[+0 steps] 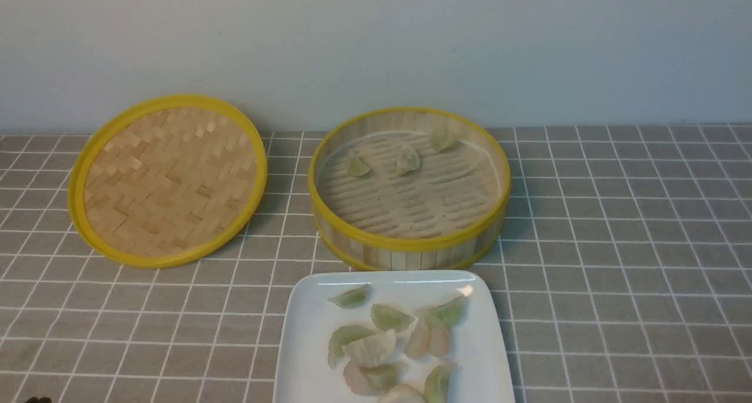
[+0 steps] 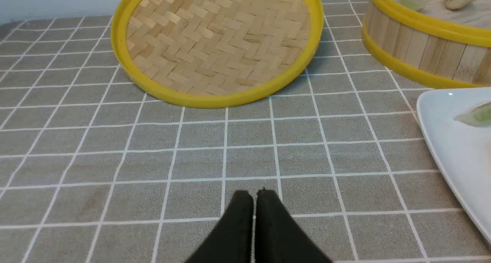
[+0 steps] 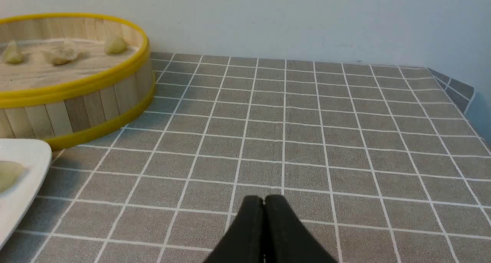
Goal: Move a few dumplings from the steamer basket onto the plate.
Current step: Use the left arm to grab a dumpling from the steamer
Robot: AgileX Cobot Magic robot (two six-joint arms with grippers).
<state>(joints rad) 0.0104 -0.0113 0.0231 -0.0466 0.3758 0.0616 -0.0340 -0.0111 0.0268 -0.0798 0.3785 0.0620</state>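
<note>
Surface: a matte grey cloth (image 1: pixel 617 244) ruled in white squares, running back to a plain pale wall (image 1: pixel 376 39). A round bamboo basket (image 1: pixel 411 247) with slat walls and yellow rims stands at centre rear, three pleated translucent dumplings (image 1: pixel 407 159) on the far side of its slatted floor; just in front lies a glossy white plate (image 1: pixel 305 332) with rounded corners, bearing about nine more in pale green, whitish and pinkish, partly overlapping, while a woven herringbone lid (image 1: pixel 167 180) sits tilted to the basket's left. Left gripper (image 2: pixel 254 196) and right gripper (image 3: pixel 264 201), both black, are clenched on nothing above bare cloth, one either side of the plate.
</note>
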